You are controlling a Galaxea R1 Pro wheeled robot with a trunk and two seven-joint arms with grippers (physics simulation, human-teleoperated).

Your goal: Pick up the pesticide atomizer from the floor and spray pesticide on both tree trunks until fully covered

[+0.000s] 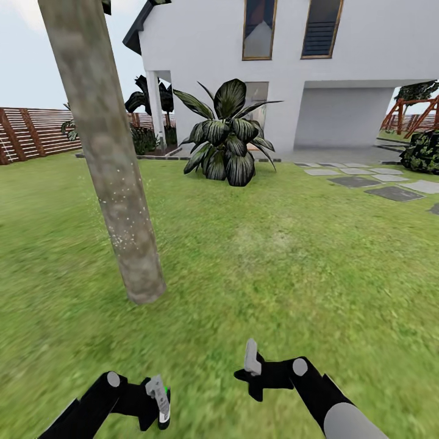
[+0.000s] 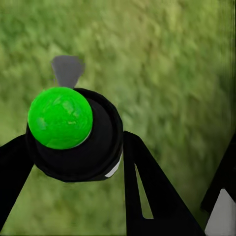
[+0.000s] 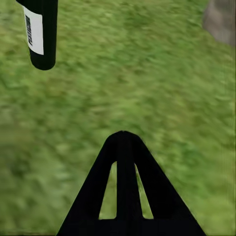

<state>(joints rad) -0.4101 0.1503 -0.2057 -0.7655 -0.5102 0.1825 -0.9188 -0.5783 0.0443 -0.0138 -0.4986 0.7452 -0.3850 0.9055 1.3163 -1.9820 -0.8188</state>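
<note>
A white house (image 1: 292, 67) stood at twelve o'clock beyond the lawn (image 1: 274, 262), a brown fence (image 1: 30, 131) at ten. A mottled trunk (image 1: 107, 158) leaned at eleven, white pesticide (image 1: 119, 207) specks on its lower bark. A broad-leaved plant (image 1: 227, 137) grew before the house. At six, the right gripper (image 3: 123, 142) showed its fingers pressed together, empty. At seven, the left gripper (image 1: 160, 399) pinched the atomizer (image 2: 73, 132), dark with a green cap.

A thick mottled grey-brown trunk (image 1: 107, 152) leans across the upper left of the head view, white pesticide specks (image 1: 122, 222) scattered low on it, its base in lawn (image 1: 274, 268). The dark, green-capped atomizer (image 2: 73, 132) sits between the left gripper's (image 1: 160, 399) fingers, lower left.
</note>
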